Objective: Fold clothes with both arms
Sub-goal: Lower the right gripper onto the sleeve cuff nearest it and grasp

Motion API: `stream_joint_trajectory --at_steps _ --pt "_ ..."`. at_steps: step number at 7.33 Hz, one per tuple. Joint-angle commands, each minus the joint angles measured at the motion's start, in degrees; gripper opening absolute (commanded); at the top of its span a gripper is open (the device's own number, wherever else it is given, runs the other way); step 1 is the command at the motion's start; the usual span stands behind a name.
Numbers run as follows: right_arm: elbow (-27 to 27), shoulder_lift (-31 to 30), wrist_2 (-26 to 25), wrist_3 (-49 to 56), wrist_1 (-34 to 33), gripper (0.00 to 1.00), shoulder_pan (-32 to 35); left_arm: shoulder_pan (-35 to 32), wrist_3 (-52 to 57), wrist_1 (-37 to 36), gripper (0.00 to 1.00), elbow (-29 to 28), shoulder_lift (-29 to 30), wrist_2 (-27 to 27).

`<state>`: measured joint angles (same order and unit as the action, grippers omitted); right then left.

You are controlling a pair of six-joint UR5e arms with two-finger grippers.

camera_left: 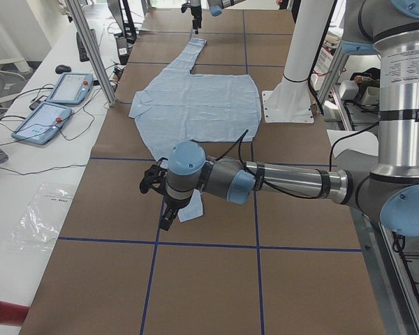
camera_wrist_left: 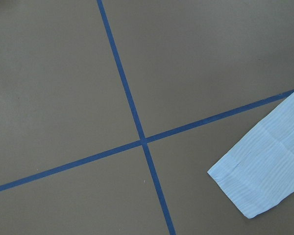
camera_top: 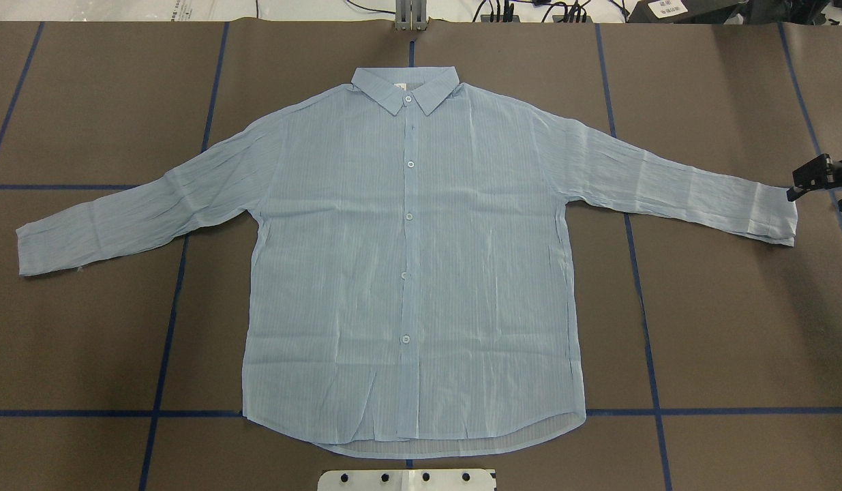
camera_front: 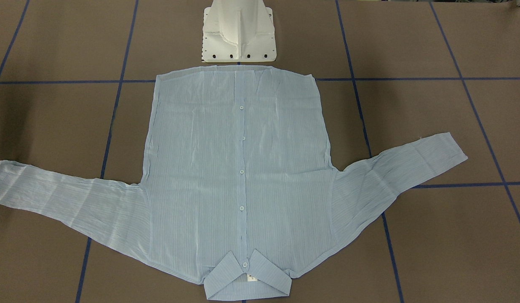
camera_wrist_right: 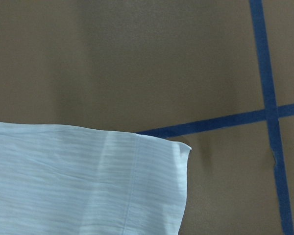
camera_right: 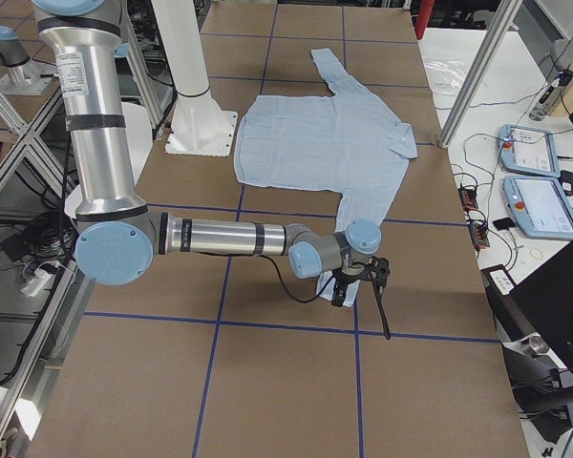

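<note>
The pale blue, finely striped shirt [camera_top: 407, 273] is lying flat and front-up in the middle of the brown counter [camera_top: 720, 327]. It is buttoned down the front, with small white buttons [camera_top: 412, 163] running in a line. Its collar [camera_top: 405, 88] is pointing to the far side, away from the robot. Its hem [camera_top: 414, 447] is lying on the near side, just beside the white pedestal base [camera_front: 238, 33]. The fabric is showing fine wrinkles all over.

The left sleeve [camera_top: 134, 211] is stretching out to the left and the right sleeve [camera_top: 666, 184] to the right. Both are lying flat and crossing the blue tape lines [camera_top: 163, 354] that are marking the counter into squares.

The left arm [camera_left: 293, 183] is reaching high over the counter. The left pincer [camera_left: 166, 209] is hanging fingers-down high above the counter, out past the left cuff [camera_top: 32, 249]. Only the side view is showing it, and its fingers are apart. The left wrist camera is showing that cuff lying flat near a crossing of two tape lines.

The right arm [camera_right: 220, 237] is reaching out low. The right pincer [camera_top: 813, 179] is sitting at the end of the right cuff [camera_top: 778, 218]. It appears to be hovering over the cuff's edge rather than gripping it, though the overhead view is cutting it off at the frame's edge. Its fingers are apart. The right wrist camera is showing the cuff's corner lying flat on the counter.
</note>
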<state>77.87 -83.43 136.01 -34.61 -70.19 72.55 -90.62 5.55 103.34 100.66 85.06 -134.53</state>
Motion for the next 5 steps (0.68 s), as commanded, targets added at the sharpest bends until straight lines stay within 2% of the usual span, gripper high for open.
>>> stream_joint_trajectory --at_steps 1,2,5 --pt "-0.35 -1.11 -2.48 -4.66 5.62 1.00 -0.21 0.00 -0.10 0.10 1.00 -0.02 0.02 -1.34" --pt "-2.18 -2.17 -2.59 -5.11 9.94 1.00 -0.48 0.00 -0.01 0.10 1.00 -0.11 0.02 -1.53" --pt "-2.28 -2.18 -2.06 -8.63 12.33 1.00 -2.32 0.00 -0.10 0.02 1.00 -0.20 0.02 -1.62"
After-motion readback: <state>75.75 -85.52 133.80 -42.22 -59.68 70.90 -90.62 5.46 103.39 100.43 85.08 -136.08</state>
